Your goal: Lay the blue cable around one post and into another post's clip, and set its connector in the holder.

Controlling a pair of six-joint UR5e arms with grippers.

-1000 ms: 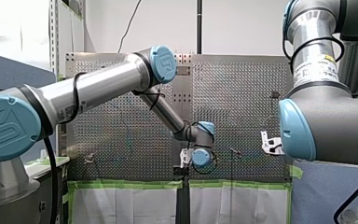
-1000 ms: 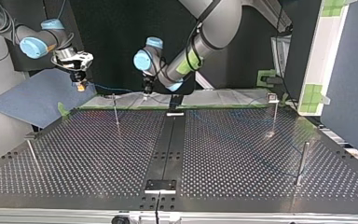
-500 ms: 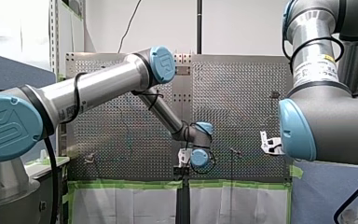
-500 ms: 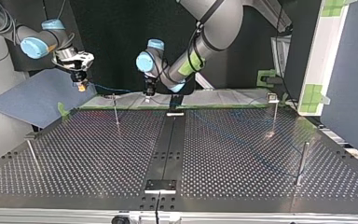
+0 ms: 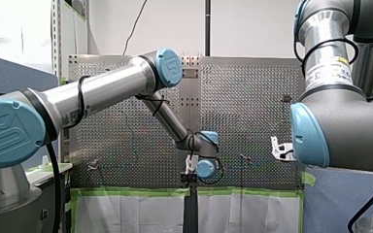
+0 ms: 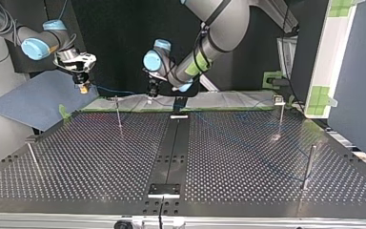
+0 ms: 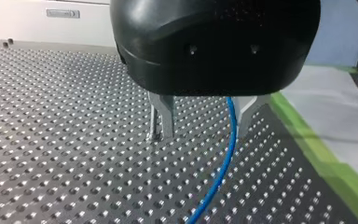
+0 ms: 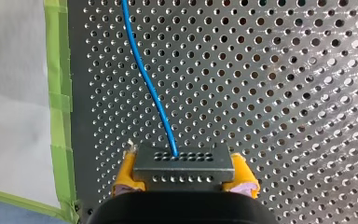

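My right gripper (image 8: 182,183) pinches the flat grey perforated connector (image 8: 182,164) between yellow pads (image 8: 127,173); the thin blue cable (image 8: 145,77) leaves it over the perforated table (image 8: 270,93) (edged with green tape (image 8: 56,56)). My left gripper (image 7: 203,133) stands spread, metal fingers (image 7: 164,116) astride the cable

Yellow fingers (image 8: 123,176) clamping connector (image 8: 182,168), blue cable (image 8: 145,77) ahead

Perforated table (image 6: 100,157) — thin posts (image 6: 118,112) standing, green tape (image 8: 56,56) edging it.
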